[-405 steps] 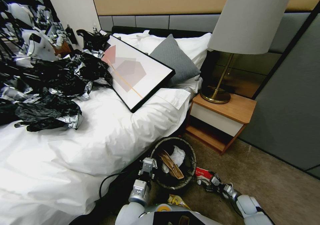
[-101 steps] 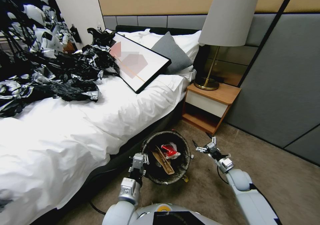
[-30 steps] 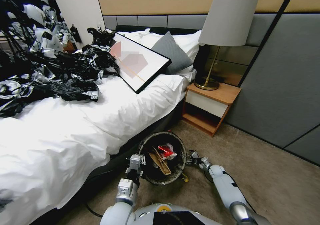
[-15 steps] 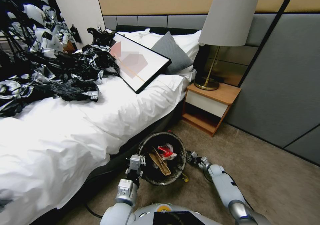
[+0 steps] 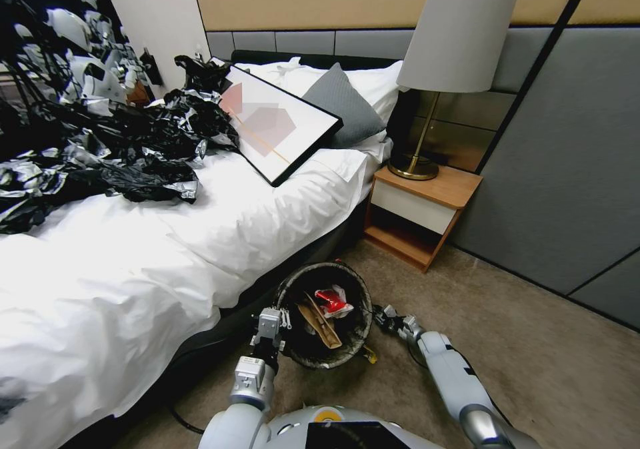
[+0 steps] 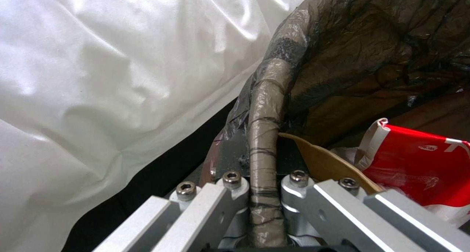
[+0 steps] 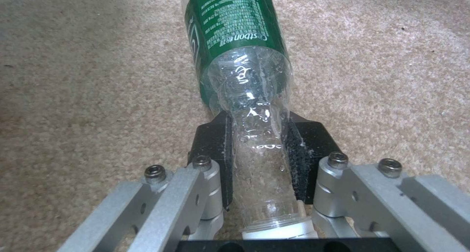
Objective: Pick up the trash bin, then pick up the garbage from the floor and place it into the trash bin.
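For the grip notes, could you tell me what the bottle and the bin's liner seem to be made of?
The bottle looks like thin clear plastic: see-through, glossy green label. The trash bin liner looks like thin dark plastic film, crinkled.

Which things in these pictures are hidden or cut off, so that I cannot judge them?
- Bottle: base cut off by the right wrist view's edge.
- Trash bin: the litter covers its floor.
- Yellow wrapper: mostly hidden behind the bin.

The bottle (image 7: 240, 53) has a green label reading "Cestbon".
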